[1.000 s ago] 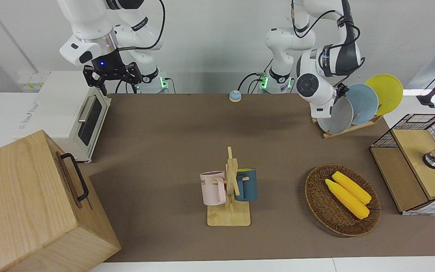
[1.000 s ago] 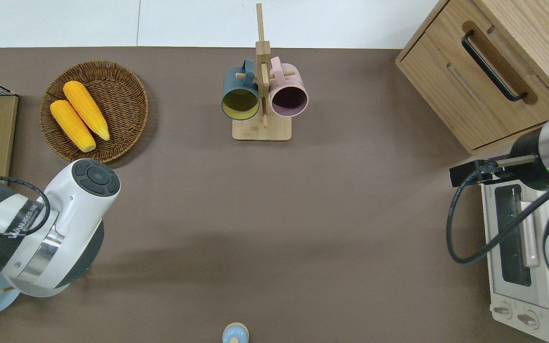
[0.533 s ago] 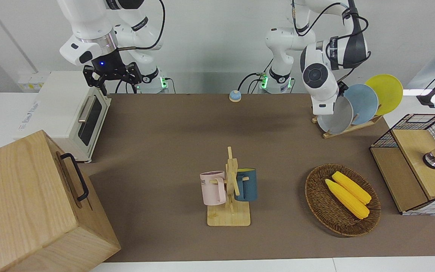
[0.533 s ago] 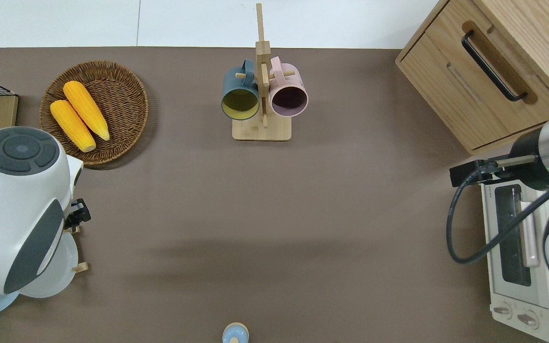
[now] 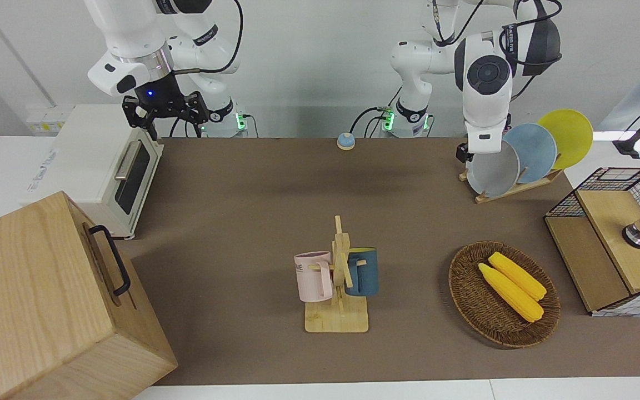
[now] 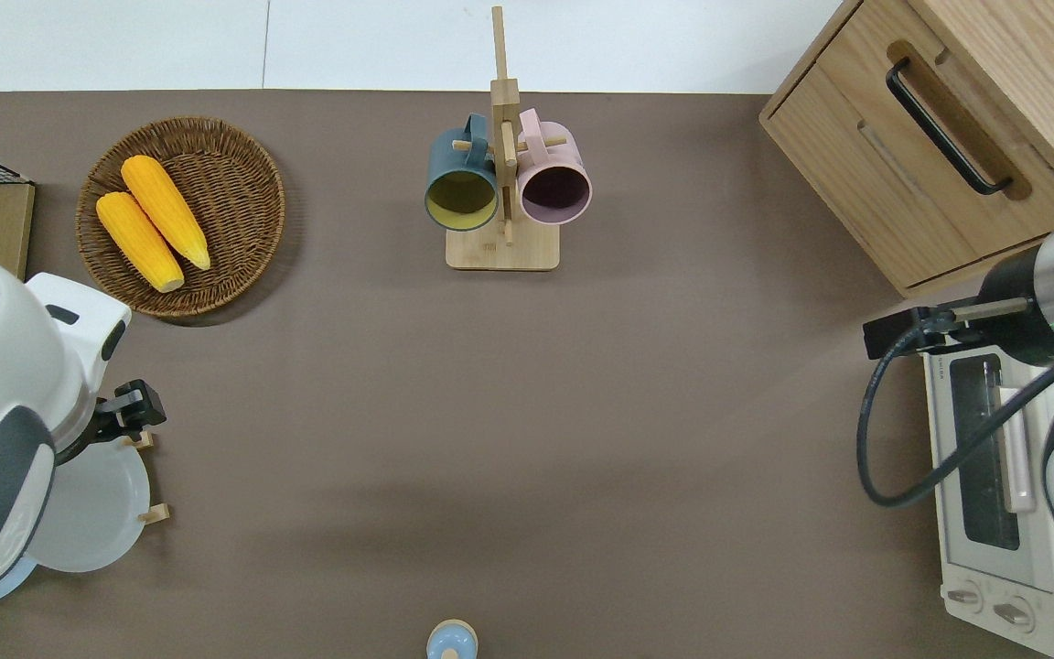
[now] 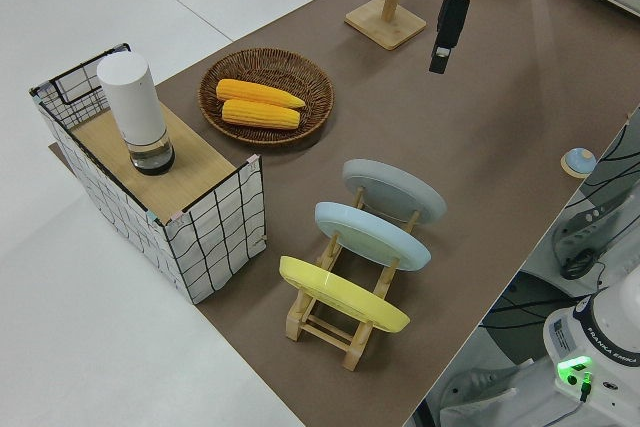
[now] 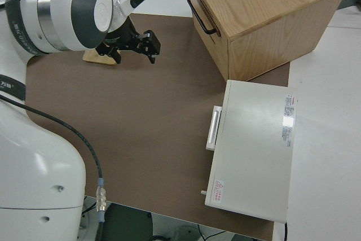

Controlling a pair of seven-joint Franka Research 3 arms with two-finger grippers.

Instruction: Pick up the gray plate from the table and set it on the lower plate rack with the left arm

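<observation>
The gray plate (image 5: 495,172) (image 6: 92,513) (image 7: 395,190) leans in the lowest slot of the lower plate rack (image 5: 520,188) (image 7: 330,322), at the left arm's end of the table (image 5: 270,211). Nothing holds it. My left gripper (image 5: 463,151) (image 6: 134,412) (image 7: 440,52) hangs in the air over the plate's upper rim, open and empty, clear of the plate. Much of the plate is hidden under the left arm in the overhead view. My right gripper (image 5: 164,114) (image 8: 135,46) is parked, open and empty.
A light blue plate (image 5: 534,151) and a yellow plate (image 5: 567,136) fill the rack's higher slots. A mug tree (image 5: 339,278), a wicker basket of corn (image 5: 503,294), a wire-sided shelf (image 5: 614,239), a toaster oven (image 5: 103,166), a wooden cabinet (image 5: 48,300) and a small bell (image 5: 345,141) also stand here.
The left arm has lifted and swung up away from the gray plate, uncovering it. The plate has stayed in the rack. The right arm has not moved.
</observation>
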